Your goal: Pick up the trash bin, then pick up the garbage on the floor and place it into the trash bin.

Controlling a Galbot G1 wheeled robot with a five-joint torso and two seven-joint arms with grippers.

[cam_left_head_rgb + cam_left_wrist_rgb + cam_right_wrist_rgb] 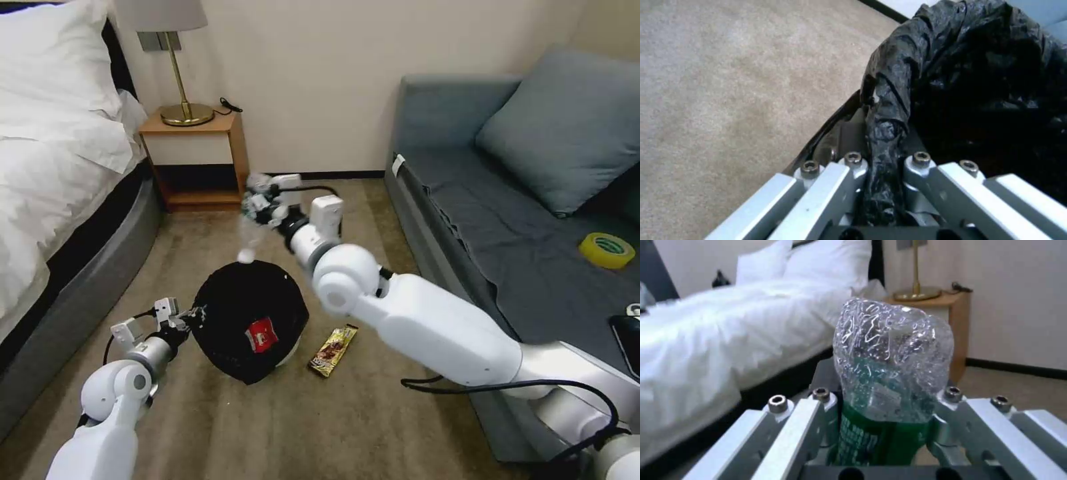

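Note:
The trash bin (233,300), white with a black bag over its rim, is tilted with its mouth toward me, low over the carpet. My left gripper (185,317) is shut on its rim; up close the fingers pinch the crinkly bag (882,156). A red-and-white wrapper (261,334) lies inside the bin. My right gripper (257,205) is shut on a clear bottle with a green label (247,237), which hangs cap-down just above the bin's far rim. In the right wrist view the bottle (891,356) stands between the fingers (818,413). A brown-gold snack wrapper (333,349) lies on the carpet to the right of the bin.
A bed (47,167) runs along the left, and a wooden nightstand (197,157) with a lamp (180,80) stands by the far wall. A grey sofa (507,220) on the right carries a yellow tape roll (607,251) and a black phone (627,340). Open carpet lies in front.

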